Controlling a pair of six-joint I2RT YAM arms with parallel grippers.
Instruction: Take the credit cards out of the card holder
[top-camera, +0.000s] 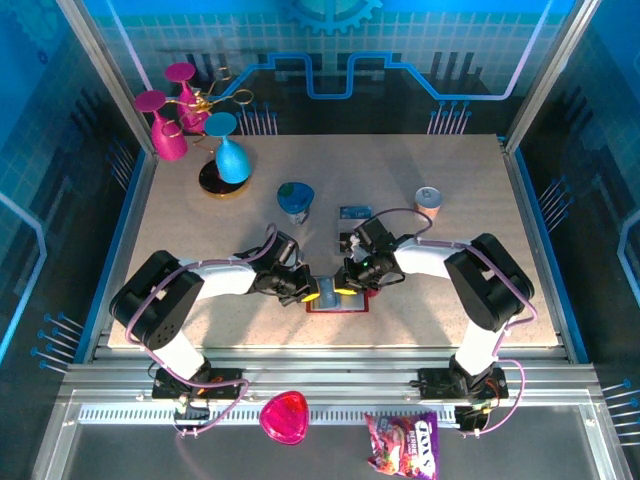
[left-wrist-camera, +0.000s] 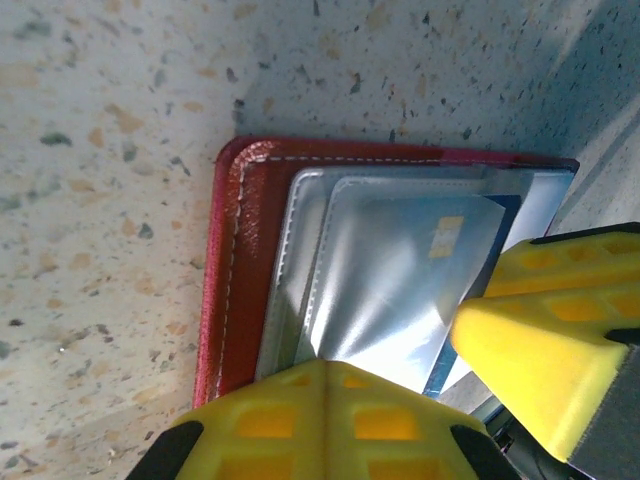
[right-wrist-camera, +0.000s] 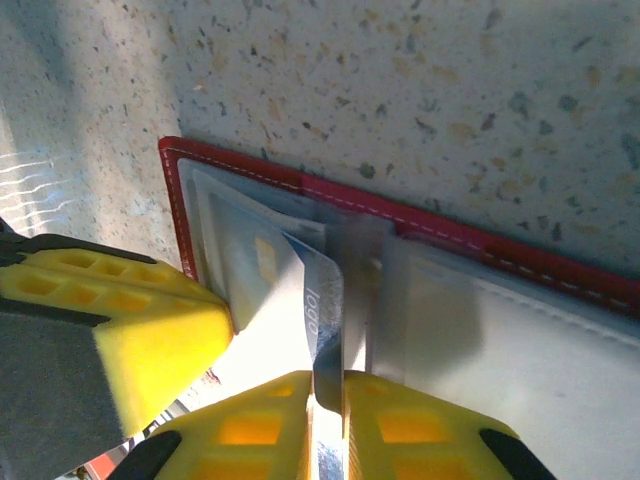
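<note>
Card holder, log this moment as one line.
card holder open | left end effector shut, over it | right end effector pinching credit card

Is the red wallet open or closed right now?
Open. The card holder lies spread flat on the table, its pale inside facing up, and the right gripper pinches a card sticking out of it.

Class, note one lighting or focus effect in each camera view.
Left wrist: glare whitens the card holder's silvery pocket; the close yellow fingers blur. Right wrist: light washes out the credit card; shadow crosses the pale pocket. Top external: table unevenly lit, sharp.
</note>
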